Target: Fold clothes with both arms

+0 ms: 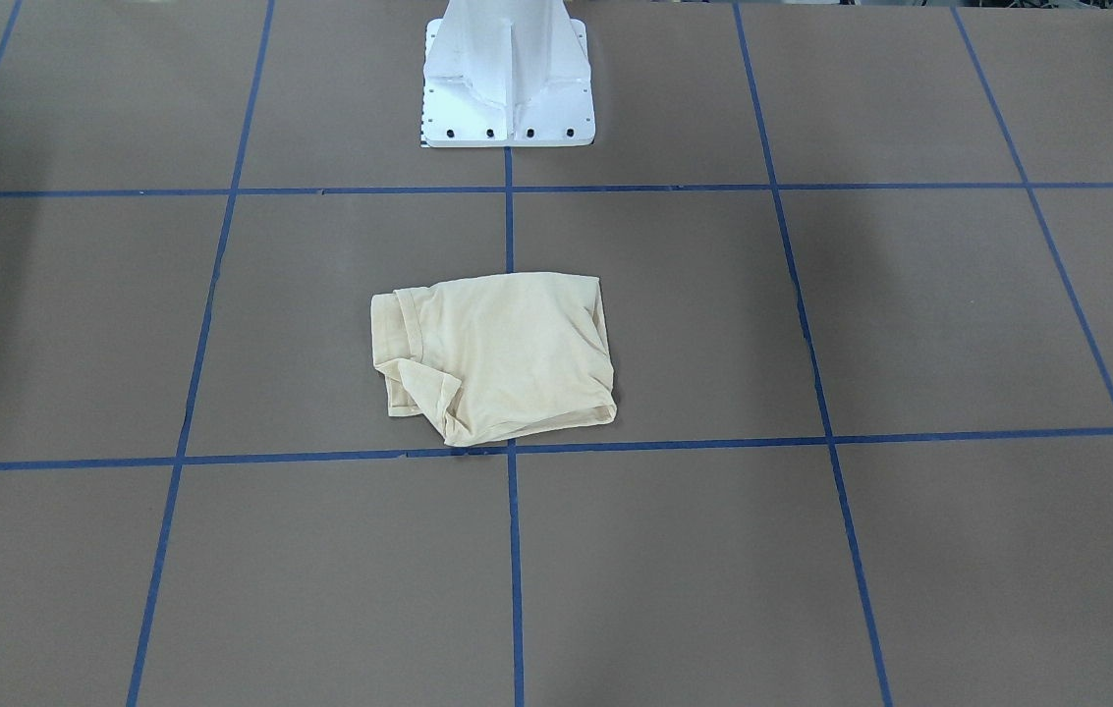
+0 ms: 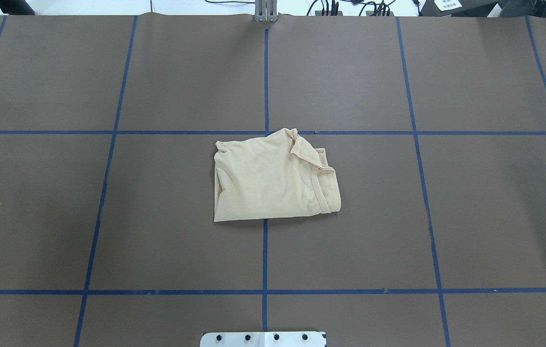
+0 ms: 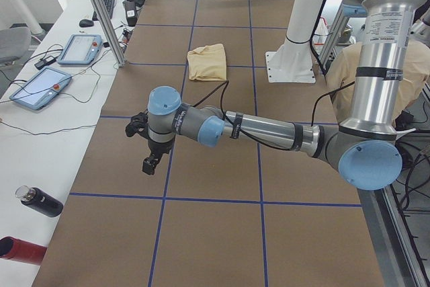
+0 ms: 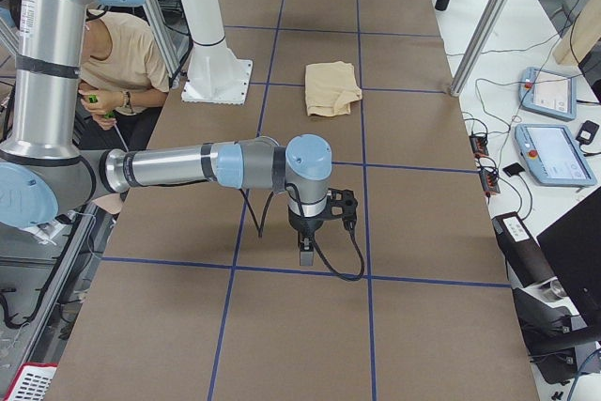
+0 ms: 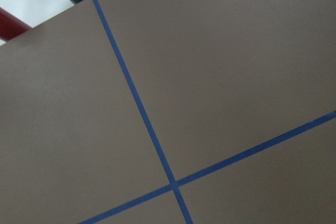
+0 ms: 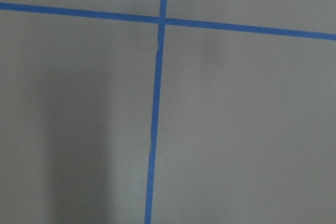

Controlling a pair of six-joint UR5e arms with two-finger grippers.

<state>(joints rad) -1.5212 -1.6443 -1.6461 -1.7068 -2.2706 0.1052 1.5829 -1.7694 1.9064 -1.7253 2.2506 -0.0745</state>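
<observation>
Since left gripper (image 3: 149, 164) and right gripper (image 4: 307, 253) show only in side views, jaw state can't be told. Nearest, black bottle (image 3: 40, 201) and what looks like a red bottle (image 3: 20, 250). T-shirt (image 2: 268, 183) lies folded mid-table, well apart from both grippers, white pedestal (image 1: 507, 79) beyond. Brown table (image 2: 157, 72), blue tape grid (image 2: 266, 86).

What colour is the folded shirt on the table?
Pale cream-yellow, with no print showing. The shirt is clearest in the overhead view.
</observation>
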